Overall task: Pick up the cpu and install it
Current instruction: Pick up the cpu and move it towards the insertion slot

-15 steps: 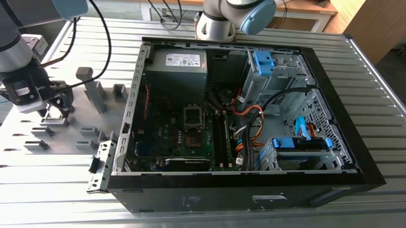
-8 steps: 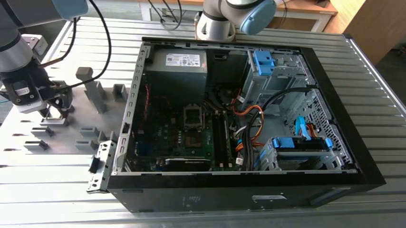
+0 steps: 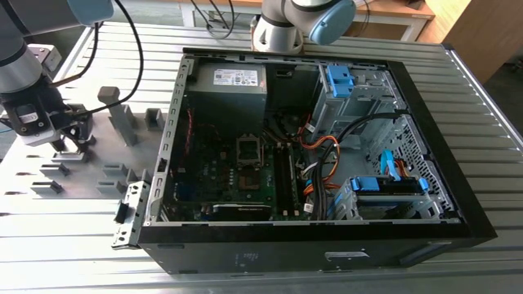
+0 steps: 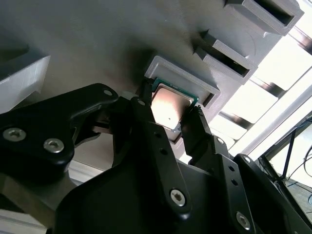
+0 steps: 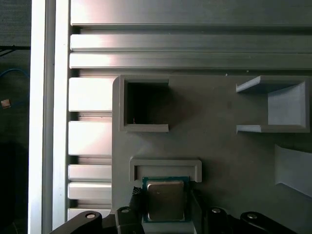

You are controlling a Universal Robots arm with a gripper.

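The cpu, a small square chip with a silvery top and green rim, lies in a grey frame-shaped holder on the grey fixture plate. That plate is at the exterior view's left, outside the computer case. My gripper is down over that holder. In both wrist views its black fingers press against two opposite edges of the cpu. The chip still rests level in the holder. The motherboard's socket area sits inside the open case.
The open black computer case takes up the middle and right, with a grey power supply, orange cables and blue drive brackets. Other grey holders and upright posts stand on the fixture plate near the gripper. A second arm's base stands behind the case.
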